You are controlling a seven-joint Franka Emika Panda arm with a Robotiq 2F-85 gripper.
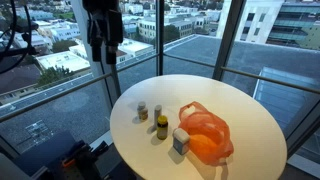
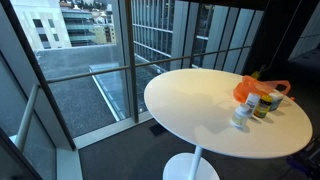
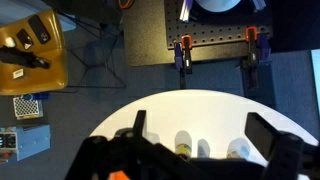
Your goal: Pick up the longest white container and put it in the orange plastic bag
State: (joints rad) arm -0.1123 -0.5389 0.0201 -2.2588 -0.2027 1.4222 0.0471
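Note:
A white round table (image 1: 230, 100) holds an orange plastic bag (image 1: 205, 136), also in an exterior view (image 2: 258, 88). Several small containers stand beside it. The tallest white container (image 1: 180, 140) stands next to the bag and at the table's near side in an exterior view (image 2: 240, 116). A dark yellow-labelled bottle (image 1: 162, 126) and two small bottles (image 1: 142, 110) stand further off. My gripper (image 1: 103, 45) hangs high above the table's edge, open and empty. In the wrist view my gripper (image 3: 200, 125) is open, with container tops (image 3: 185, 145) far below between the fingers.
Floor-to-ceiling windows (image 1: 60, 90) surround the table. In the wrist view a black mounting plate (image 3: 215, 30) and a yellow chair seat are seen below. The table top away from the bag (image 2: 190, 95) is bare.

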